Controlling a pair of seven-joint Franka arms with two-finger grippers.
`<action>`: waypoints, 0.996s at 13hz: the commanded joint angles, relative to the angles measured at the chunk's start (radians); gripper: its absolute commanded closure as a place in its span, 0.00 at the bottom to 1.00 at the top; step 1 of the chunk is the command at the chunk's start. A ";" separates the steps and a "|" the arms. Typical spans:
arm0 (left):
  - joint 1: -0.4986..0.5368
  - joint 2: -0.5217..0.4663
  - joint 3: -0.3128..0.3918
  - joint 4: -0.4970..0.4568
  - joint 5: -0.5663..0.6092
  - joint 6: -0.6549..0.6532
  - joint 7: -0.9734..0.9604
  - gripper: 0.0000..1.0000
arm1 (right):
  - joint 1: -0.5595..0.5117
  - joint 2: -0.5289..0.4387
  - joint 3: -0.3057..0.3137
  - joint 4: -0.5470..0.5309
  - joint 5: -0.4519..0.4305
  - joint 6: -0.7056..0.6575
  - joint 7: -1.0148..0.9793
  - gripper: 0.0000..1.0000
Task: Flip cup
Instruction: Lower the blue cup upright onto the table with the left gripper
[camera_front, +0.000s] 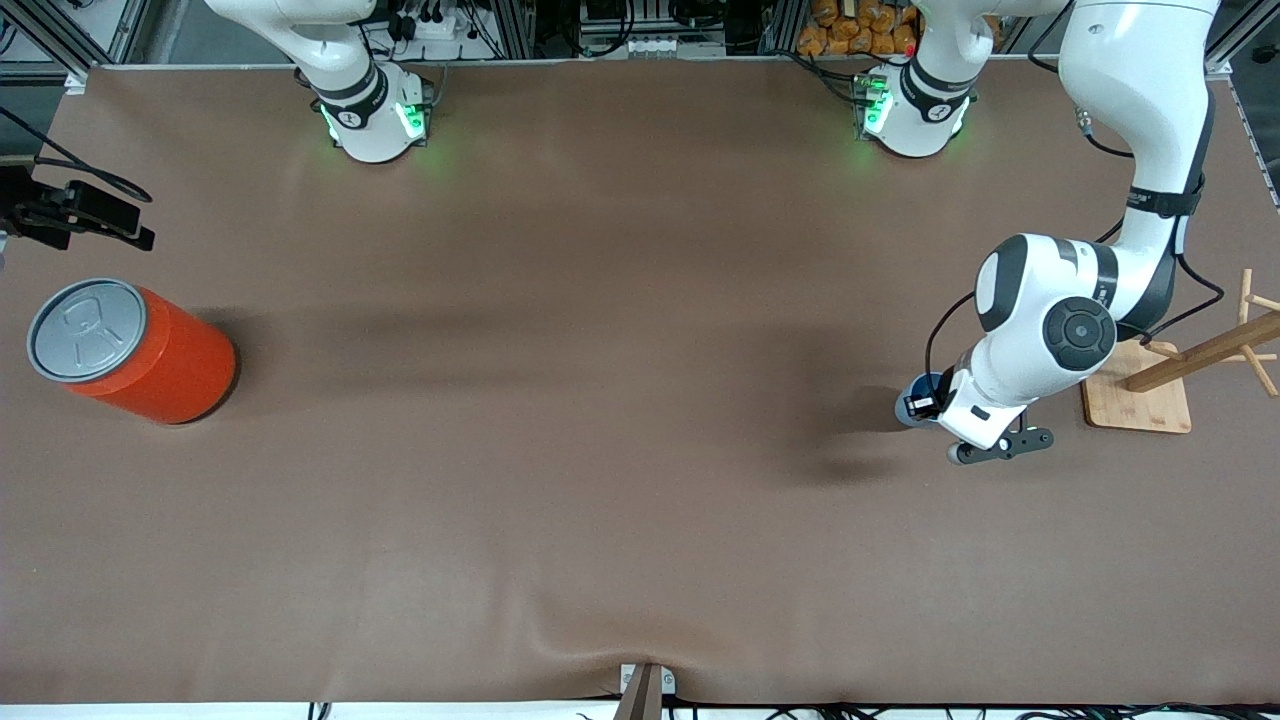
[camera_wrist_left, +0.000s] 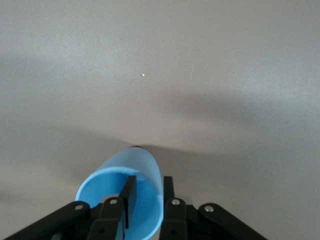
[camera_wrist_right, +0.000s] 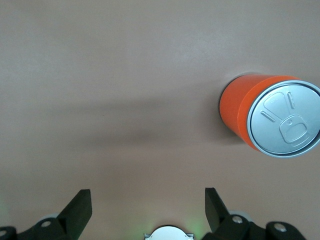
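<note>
One small blue cup (camera_wrist_left: 131, 189) is being let go by the left gripper (camera_wrist_left: 148, 196), with one finger (camera_wrist_left: 128, 199) inside it and the other finger outside against its wall. The cup is upright, low over the brown tabletop (camera_front: 600, 400), at the left arm's end, near a wooden stand (camera_front: 1180, 370). The right gripper (camera_wrist_right: 147, 210) is kept wide apart and nothing is held in it; it is seen at the right arm's end, above the tabletop near a big orange can (camera_front: 130, 350) that is stood upright there.
</note>
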 joint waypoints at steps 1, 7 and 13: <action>0.004 -0.019 -0.007 0.028 0.021 -0.010 -0.017 0.10 | 0.003 -0.013 0.000 0.002 0.012 -0.006 0.020 0.00; 0.007 -0.023 -0.007 0.197 0.021 -0.187 -0.011 0.00 | 0.001 -0.011 0.000 0.002 0.012 -0.006 0.020 0.00; 0.019 -0.042 -0.004 0.277 0.018 -0.240 0.056 0.00 | 0.001 -0.011 0.000 0.002 0.012 -0.006 0.020 0.00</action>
